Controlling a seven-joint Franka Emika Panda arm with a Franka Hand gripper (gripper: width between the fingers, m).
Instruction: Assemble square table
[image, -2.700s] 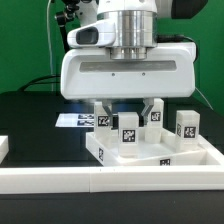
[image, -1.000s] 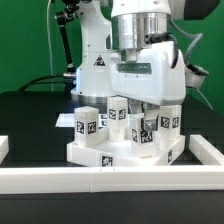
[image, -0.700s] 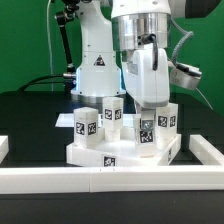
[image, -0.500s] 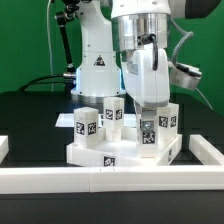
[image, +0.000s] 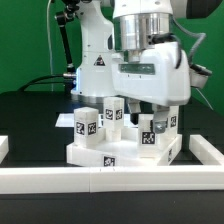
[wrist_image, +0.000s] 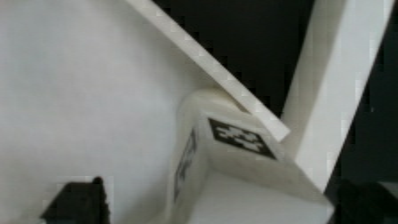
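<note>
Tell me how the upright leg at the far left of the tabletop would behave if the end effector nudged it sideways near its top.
The leg looks like a stiff plastic block, so it probably won't flex. It stands taller than it is wide, so a high push might tip it unless it's already screwed into the tabletop, which I can't tell. Its flat faces mean it shouldn't roll.

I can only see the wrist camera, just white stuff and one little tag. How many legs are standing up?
Observer: Four short white block legs stand upright on the large white square plastic tabletop.
Operator: Where's my pincer?
Observer: The pincer hangs right over the front leg on the exterior view's right. It's not pinching.
Operator: What's in front of the table?
Observer: A long white border bar lies across the front.
</note>
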